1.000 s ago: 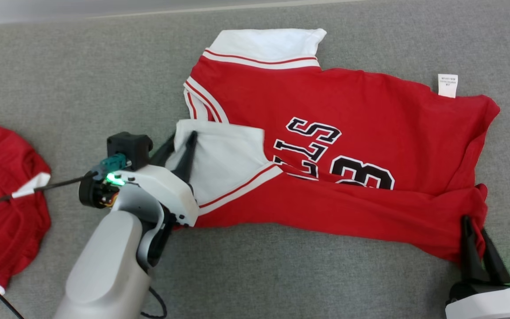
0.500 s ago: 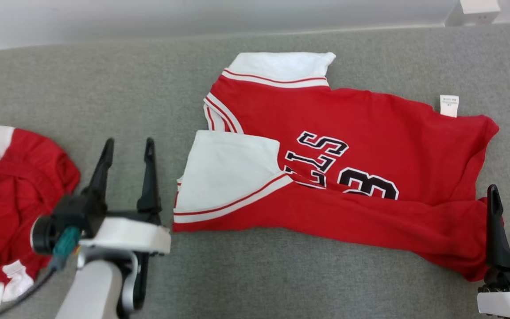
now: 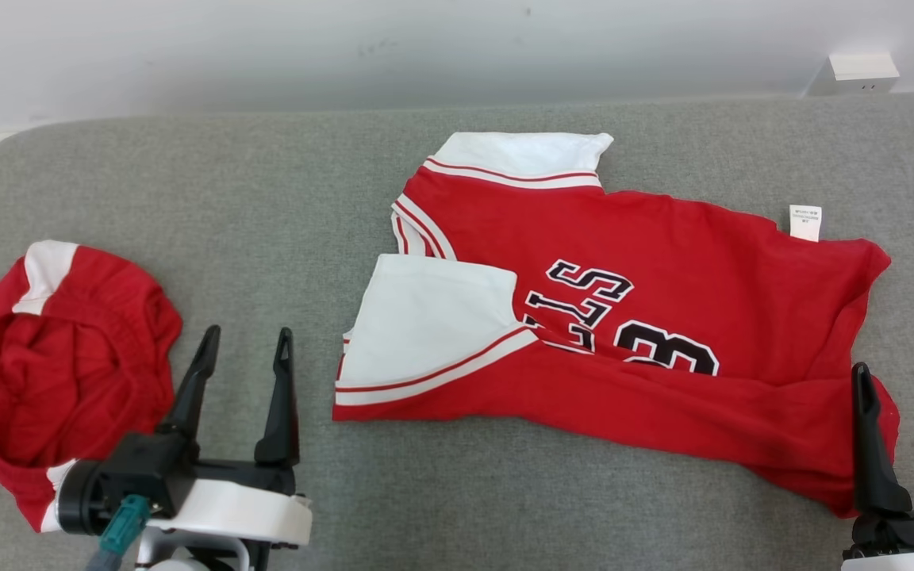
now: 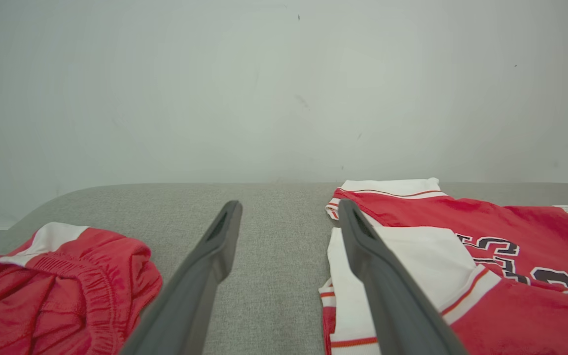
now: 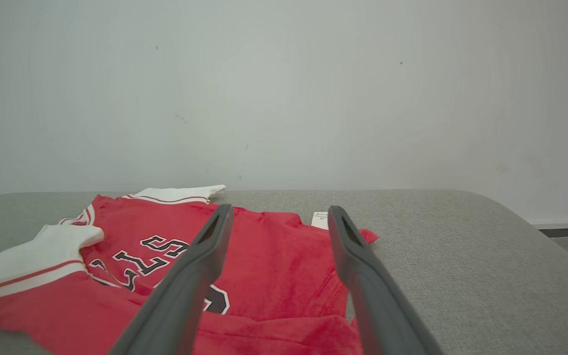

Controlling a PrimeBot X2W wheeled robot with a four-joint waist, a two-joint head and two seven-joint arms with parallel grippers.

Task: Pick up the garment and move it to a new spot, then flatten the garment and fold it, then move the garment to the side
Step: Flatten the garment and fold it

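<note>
The garment (image 3: 663, 262) is a red jersey with white sleeves and black lettering, lying on the grey table (image 3: 266, 198) right of centre. Its near long edge is folded up over the middle, and one white sleeve (image 3: 425, 317) lies on top. My left gripper (image 3: 247, 337) is open above the bare table just left of that sleeve, with nothing between its fingers. My right gripper (image 3: 897, 369) is open at the garment's near right corner, one finger over the red cloth. The left wrist view has the left gripper (image 4: 290, 207) beside the garment (image 4: 511, 222). In the right wrist view the right gripper (image 5: 280, 211) points across the garment (image 5: 116, 217).
A second red piece of clothing (image 3: 68, 357) with white trim lies crumpled at the table's left end, also in the left wrist view (image 4: 57, 286). A white wall rises behind the table, with a small white box (image 3: 862, 71) at the far right.
The left gripper let go of the white sleeve and the right gripper let go of the hem corner. Both opened and rose. The head camera tilted up.
</note>
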